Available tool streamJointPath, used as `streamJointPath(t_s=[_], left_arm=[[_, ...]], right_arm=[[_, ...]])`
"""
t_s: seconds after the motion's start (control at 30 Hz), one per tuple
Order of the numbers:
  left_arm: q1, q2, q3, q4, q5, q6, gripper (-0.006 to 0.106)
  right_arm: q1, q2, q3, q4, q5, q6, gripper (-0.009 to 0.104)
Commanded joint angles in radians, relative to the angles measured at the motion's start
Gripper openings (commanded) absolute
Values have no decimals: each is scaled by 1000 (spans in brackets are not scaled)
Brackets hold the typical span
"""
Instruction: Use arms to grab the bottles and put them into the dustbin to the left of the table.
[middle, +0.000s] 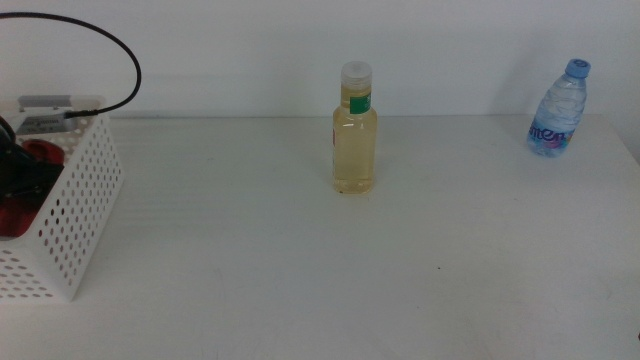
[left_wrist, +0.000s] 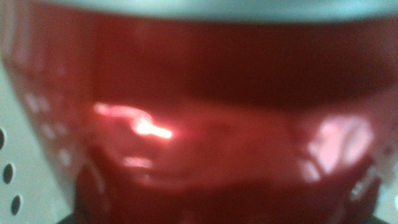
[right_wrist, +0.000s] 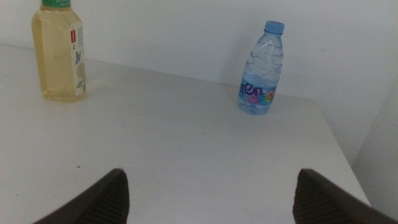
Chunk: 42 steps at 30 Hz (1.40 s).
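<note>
My left gripper (middle: 14, 176) is down inside the white perforated dustbin (middle: 78, 215) at the table's left end, shut on the red cola can (middle: 40, 151). The can (left_wrist: 205, 124) fills the left wrist view, blurred and very close. A clear bottle of yellow liquid (middle: 355, 135) with a white cap stands upright mid-table, also seen from the right wrist (right_wrist: 59, 53). The small blue-capped water bottle (middle: 558, 110) stands at the far right (right_wrist: 261, 71). My right gripper (right_wrist: 211, 177) is open over bare table, well short of both bottles, and out of the middle view.
A black cable (middle: 110, 45) loops above the dustbin. The white table (middle: 300, 280) runs to a far edge against a white wall. Its right edge (right_wrist: 339, 149) lies a short way to the right of the water bottle. The dustbin's holed wall (left_wrist: 9, 171) shows beside the can.
</note>
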Motion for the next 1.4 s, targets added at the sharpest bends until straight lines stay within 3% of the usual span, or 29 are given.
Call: streamJointPath(t_s=[0.0, 0.33, 0.4, 0.9, 1.37], left_arm=[[-1, -69, -35, -17, -7, 13, 15], [-1, -69, -35, -13, -33, 21, 83], [-1, -69, -35, -14, -29, 20, 91], [-22, -256, -153, -24, 151, -128, 90], [-304, -560, -134, 85, 149, -282, 89]], right_arm=[[-4, -29, -8, -6, -76, -10, 79], [-4, -29, -8, -6, -76, -10, 79], [-4, -29, -8, -6, -76, -10, 79], [-4, -29, -8, -6, -76, -10, 79], [-4, -29, -8, -6, -76, -10, 79]])
